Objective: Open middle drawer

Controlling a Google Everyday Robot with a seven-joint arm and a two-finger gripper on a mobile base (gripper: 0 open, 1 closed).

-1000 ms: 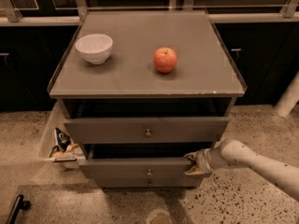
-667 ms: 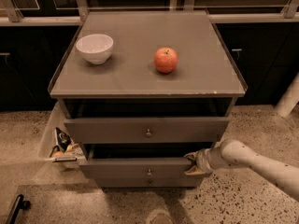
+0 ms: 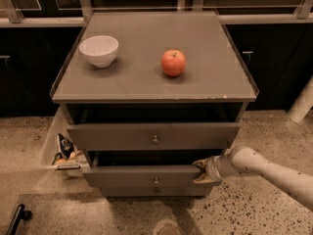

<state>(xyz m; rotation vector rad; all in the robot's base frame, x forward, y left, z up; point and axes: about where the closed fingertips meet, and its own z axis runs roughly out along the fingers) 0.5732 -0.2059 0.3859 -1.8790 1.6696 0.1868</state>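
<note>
Speckled floor (image 3: 254, 131) | gripper (image 3: 199, 171) at right end of middle drawer (image 3: 139, 176) front

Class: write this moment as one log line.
gripper: at right corner of middle drawer | middle drawer: partly open | countertop: apple, bowl

Cabinet (image 3: 146, 84): grey-brown, 3 drawers, seen from above-front.
Bowl (image 3: 99, 50): white, top left of cabinet.
Apple (image 3: 173, 62): red, near centre, well apart from bowl.
Top drawer (image 3: 117, 136): pulled part-way out, dark gap behind front.
Mid drawer (image 3: 127, 176): out a little, round knob at centre.
Gripper (image 3: 201, 171): at mid drawer's right end, touching front's upper corner.
Arm (image 3: 274, 173): white, enters from lower right.
Side bin (image 3: 62, 153): left of cabinet, w/ packets.
</note>
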